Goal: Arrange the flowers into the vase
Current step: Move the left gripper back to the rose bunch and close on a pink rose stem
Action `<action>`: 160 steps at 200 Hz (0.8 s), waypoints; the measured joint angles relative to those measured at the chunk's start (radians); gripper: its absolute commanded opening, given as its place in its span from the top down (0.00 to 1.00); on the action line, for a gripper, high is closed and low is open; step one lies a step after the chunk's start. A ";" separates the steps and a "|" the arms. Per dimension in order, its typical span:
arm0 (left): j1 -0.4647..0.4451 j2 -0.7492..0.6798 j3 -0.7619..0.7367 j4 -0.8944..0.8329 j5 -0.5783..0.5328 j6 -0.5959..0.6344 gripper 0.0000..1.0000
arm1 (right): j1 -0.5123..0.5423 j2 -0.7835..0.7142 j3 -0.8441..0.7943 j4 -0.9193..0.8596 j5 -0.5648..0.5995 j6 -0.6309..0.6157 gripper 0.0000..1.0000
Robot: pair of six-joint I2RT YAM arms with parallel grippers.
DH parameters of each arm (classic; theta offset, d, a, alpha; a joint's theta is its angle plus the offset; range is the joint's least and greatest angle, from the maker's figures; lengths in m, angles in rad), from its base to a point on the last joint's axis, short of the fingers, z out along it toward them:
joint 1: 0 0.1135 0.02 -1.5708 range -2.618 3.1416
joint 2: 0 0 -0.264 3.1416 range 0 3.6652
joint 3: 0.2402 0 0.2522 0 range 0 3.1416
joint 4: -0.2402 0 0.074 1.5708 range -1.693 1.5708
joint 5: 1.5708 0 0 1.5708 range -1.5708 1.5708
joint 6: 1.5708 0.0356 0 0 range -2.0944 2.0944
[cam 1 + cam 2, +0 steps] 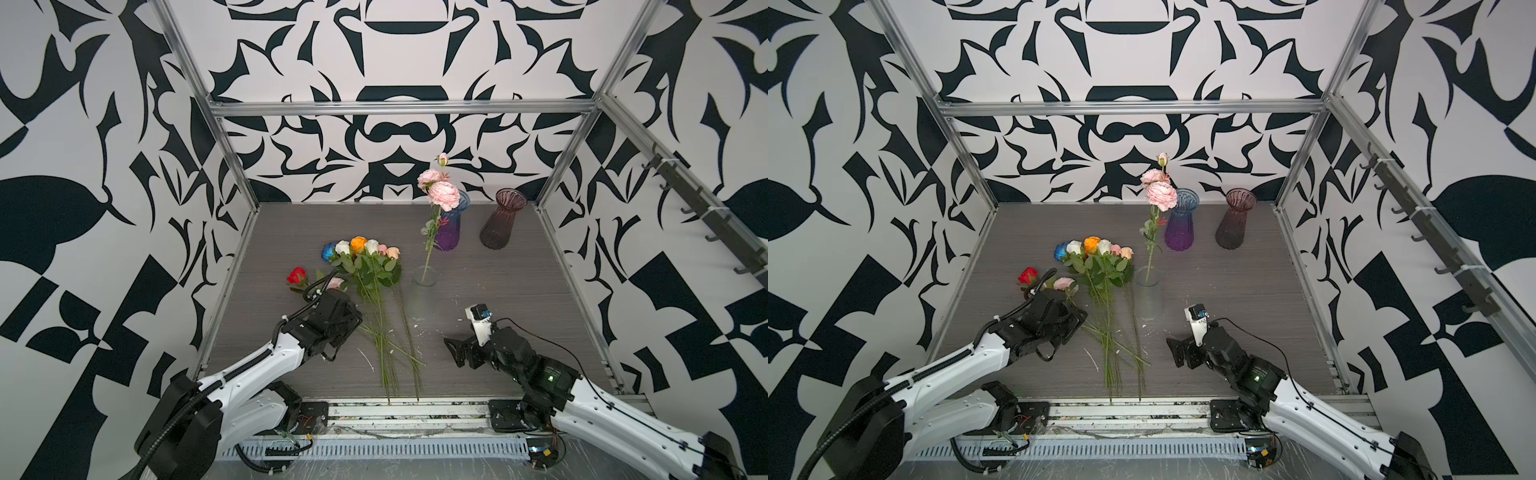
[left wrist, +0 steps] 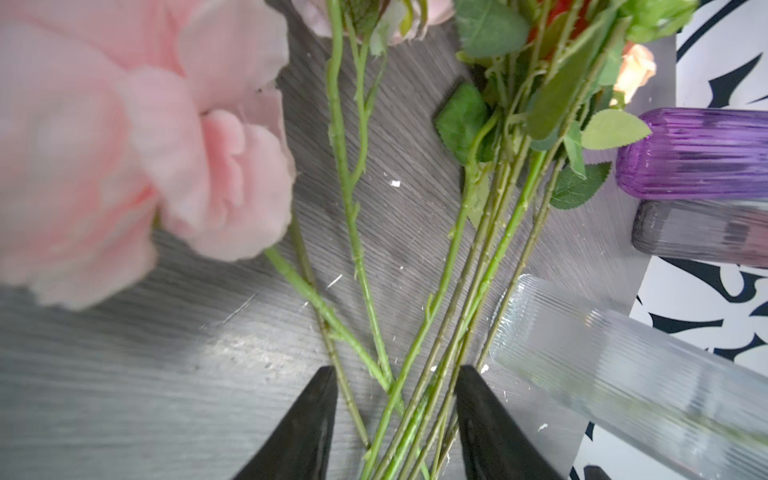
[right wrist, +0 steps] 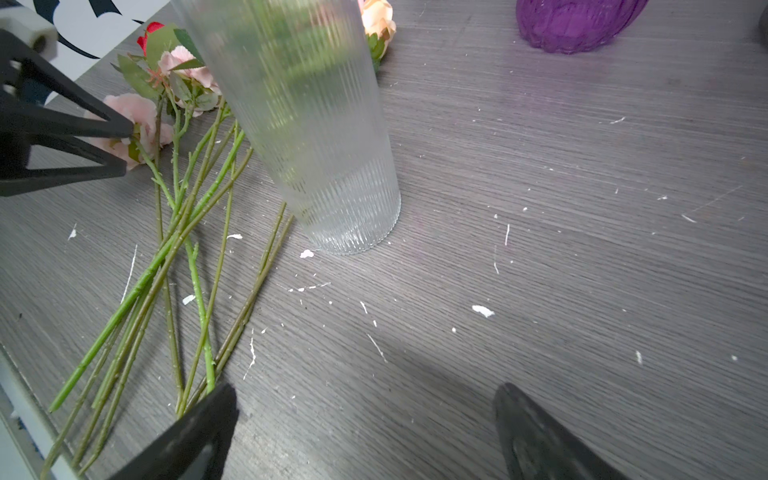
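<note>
Left wrist view: we see left claw (image 2: 395, 370) half open, straddling flowers (image 2: 216, 174) at their stems, clamping none.
Right claw (image 3: 365, 390): wide open, empty.
Clear vase (image 1: 1148, 299): three o'clock of flowers, on counter (image 1: 519, 270).

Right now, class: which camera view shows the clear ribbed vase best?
Both top views: the clear vase shows whole, rim to base, with a pink flower standing in it. The right wrist view shows the vase close, rim cut off; the left wrist, only its base and part of its wall.
</note>
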 measured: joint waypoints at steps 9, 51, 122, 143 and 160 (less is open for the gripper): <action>0.005 0.021 0.000 0.017 0.011 -0.010 0.49 | 0.000 -0.002 0.000 0.000 0.000 0.000 0.01; 0.019 0.105 0.010 0.054 0.054 -0.028 0.58 | 0.000 -0.011 0.000 0.002 0.000 -0.003 0.01; 0.051 0.181 0.023 0.113 0.098 -0.041 0.65 | 0.000 -0.013 0.000 0.003 0.000 -0.003 0.01; 0.065 0.211 0.023 0.123 0.115 -0.042 0.66 | 0.000 -0.013 0.000 0.003 -0.001 -0.003 0.01; 0.071 0.225 0.023 0.128 0.126 -0.044 0.67 | 0.000 -0.013 0.000 0.003 -0.001 -0.003 0.01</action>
